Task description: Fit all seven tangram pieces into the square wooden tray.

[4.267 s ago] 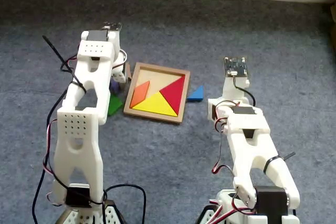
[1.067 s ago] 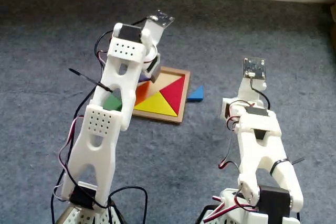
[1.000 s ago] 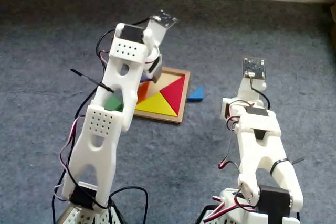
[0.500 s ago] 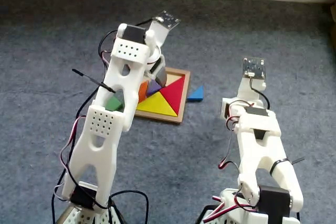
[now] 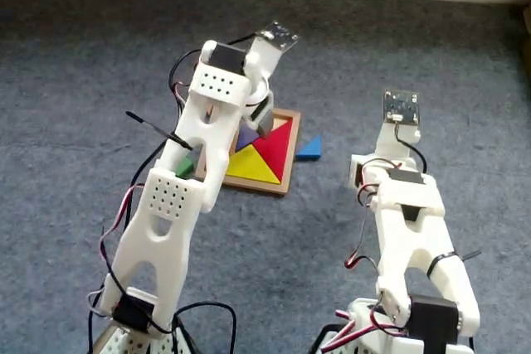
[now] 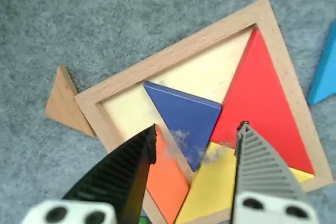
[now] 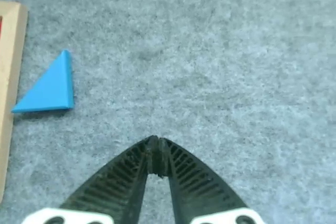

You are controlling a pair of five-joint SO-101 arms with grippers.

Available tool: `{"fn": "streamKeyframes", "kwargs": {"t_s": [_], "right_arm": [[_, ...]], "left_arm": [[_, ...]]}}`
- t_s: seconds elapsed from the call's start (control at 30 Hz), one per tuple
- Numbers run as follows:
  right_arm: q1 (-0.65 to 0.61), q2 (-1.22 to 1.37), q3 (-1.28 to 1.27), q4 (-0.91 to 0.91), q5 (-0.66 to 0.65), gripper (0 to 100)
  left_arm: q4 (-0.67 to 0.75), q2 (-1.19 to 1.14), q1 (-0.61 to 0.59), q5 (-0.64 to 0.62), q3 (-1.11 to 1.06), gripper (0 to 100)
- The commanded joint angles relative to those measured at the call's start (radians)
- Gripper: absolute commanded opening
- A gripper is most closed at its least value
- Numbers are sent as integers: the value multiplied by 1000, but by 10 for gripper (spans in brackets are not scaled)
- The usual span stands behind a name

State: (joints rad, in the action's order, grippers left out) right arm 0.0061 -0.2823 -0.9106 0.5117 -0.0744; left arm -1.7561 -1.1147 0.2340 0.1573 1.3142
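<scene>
Evidently the left gripper (image 6: pixel 197 128) hangs with jaws spread and empty over the square wooden tray (image 6: pixel 173 57), probably because the dark blue triangular piece (image 6: pixel 186 116) already lies seated beneath their gap. The right gripper (image 7: pixel 158 148), jaws pressed together on nothing, hangs well aside from the light blue triangular piece (image 7: pixel 50 87) outside the tray. No print is legible.
</scene>
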Motion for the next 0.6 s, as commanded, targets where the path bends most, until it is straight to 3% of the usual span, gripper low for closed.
{"fn": "streamKeyframes", "kwargs": {"t_s": [0.0,0.27,0.57], "right_arm": [[5,-51,10,-22,12,10],[5,-47,10,-22,12,10],[5,-47,10,-22,12,10]], "left_arm": [[0,-22,18,-103,16,241],[32,-79,10,-199,16,242],[61,-85,10,-198,8,238]]}}
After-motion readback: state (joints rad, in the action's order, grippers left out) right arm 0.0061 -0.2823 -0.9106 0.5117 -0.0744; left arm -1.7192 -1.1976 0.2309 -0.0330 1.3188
